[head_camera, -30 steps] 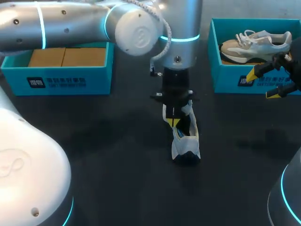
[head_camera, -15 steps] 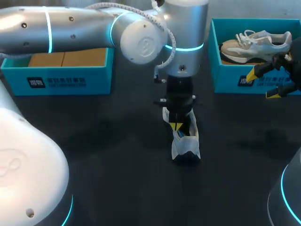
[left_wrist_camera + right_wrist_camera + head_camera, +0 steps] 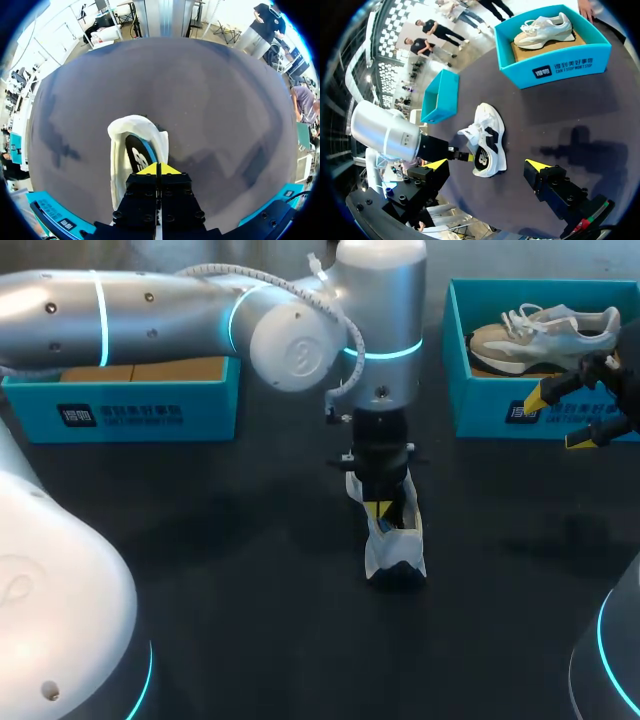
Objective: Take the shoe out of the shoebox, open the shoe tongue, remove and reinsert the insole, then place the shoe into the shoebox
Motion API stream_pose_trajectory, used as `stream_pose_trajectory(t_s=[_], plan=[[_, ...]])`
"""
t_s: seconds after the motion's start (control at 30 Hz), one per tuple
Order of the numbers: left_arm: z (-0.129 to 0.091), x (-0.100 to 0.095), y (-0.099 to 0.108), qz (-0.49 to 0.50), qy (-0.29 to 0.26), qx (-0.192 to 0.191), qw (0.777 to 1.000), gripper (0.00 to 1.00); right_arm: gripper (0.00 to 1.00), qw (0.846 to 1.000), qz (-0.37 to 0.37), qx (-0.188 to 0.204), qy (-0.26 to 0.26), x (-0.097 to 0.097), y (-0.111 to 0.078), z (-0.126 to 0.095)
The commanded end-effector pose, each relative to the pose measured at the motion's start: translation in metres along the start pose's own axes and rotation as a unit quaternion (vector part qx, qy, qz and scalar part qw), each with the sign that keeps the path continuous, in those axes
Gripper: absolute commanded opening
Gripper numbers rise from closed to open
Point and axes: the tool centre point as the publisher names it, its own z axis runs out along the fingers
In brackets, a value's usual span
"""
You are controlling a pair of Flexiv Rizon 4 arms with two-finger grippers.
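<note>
Head view: the shoe [image 3: 396, 540] stands at the centre of the worktop [image 3: 250, 570], outside the shoebox [image 3: 480, 410], with the left gripper [image 3: 378, 506] at its opening. The right gripper [image 3: 556, 421] is open and holds nothing.

Left wrist view: the left jaws meet over the insole [image 3: 136, 155]; any pinch is hidden.

Right wrist view: the shoe looks light, with a soft upper. Take the thin, flexible insole by an edge.

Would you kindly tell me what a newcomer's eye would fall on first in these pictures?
The left gripper points straight down into the opening of a white shoe that stands alone in the middle of the dark table, its fingers shut together. At the far right a second shoe lies in a teal shoebox, and the right gripper hangs open just in front of that box.
</note>
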Motion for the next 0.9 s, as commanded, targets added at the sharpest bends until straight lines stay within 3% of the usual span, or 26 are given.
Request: stream_pose_trajectory(t_s=[0.03, 0.5, 0.9], plan=[[0.004, -0.004, 0.0, 0.01, 0.009, -0.002, 1.0, 0.0, 1.0, 1.0, 0.001, 0.0, -0.002, 0.001, 0.0, 0.0], [0.015, -0.007, 0.002, 0.017, 0.012, -0.005, 1.0, 0.0, 1.0, 1.0, 0.001, 0.0, -0.002, 0.001, 0.0, 0.0], [0.041, -0.003, 0.001, 0.017, 0.026, -0.001, 1.0, 0.0, 1.0, 1.0, 0.001, 0.0, -0.002, 0.001, 0.0, 0.0]])
